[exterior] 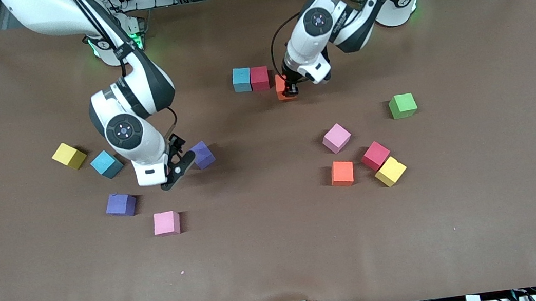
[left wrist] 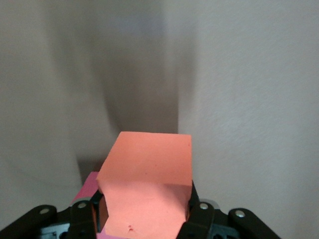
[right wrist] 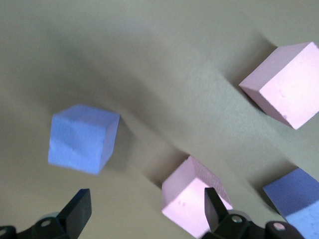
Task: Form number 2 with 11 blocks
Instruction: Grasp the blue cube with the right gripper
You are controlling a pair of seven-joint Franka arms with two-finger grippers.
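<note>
My left gripper (exterior: 289,89) is shut on an orange block (exterior: 282,86), low beside a red block (exterior: 259,78) and a blue block (exterior: 241,79) that touch each other. In the left wrist view the orange block (left wrist: 149,184) fills the jaws of the left gripper (left wrist: 142,215). My right gripper (exterior: 179,165) hangs open beside a purple block (exterior: 203,154). In its wrist view the right gripper (right wrist: 145,196) has a pink block (right wrist: 192,199) at one fingertip and nothing gripped. Loose blocks: pink (exterior: 166,223), purple (exterior: 120,204), pink (exterior: 337,138), red (exterior: 375,155), orange (exterior: 342,173).
A green cube (exterior: 402,105) sits toward the left arm's end. A yellow block (exterior: 390,171) touches the loose red one. Another yellow block (exterior: 69,156) and a blue block (exterior: 106,164) lie toward the right arm's end.
</note>
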